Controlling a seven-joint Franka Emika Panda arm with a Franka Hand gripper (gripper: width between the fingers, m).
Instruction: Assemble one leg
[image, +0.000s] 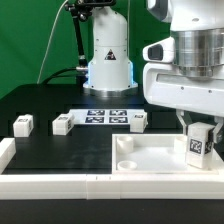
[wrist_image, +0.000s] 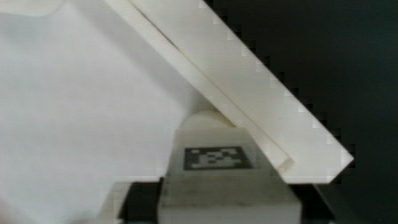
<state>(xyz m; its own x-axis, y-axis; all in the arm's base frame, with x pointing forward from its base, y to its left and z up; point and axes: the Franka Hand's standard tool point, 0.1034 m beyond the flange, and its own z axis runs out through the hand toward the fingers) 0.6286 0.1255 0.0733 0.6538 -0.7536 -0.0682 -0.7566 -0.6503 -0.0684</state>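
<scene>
While the gripper (image: 198, 138) hung low at the tray-like piece (image: 150, 168), close by its raised rim (wrist_image: 249, 95), fingers clamped on the leg (image: 197, 148), tag outward; three other legs (image: 62, 124) well apart on the open black table (image: 60, 152), near the marker board (image: 105, 116)

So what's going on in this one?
The gripper is shut on one leg, holding it upright over the large white tray-like piece, near its end at the exterior view's right. Whether the leg touches it cannot be told. Three other legs sit loose on the black table.
</scene>
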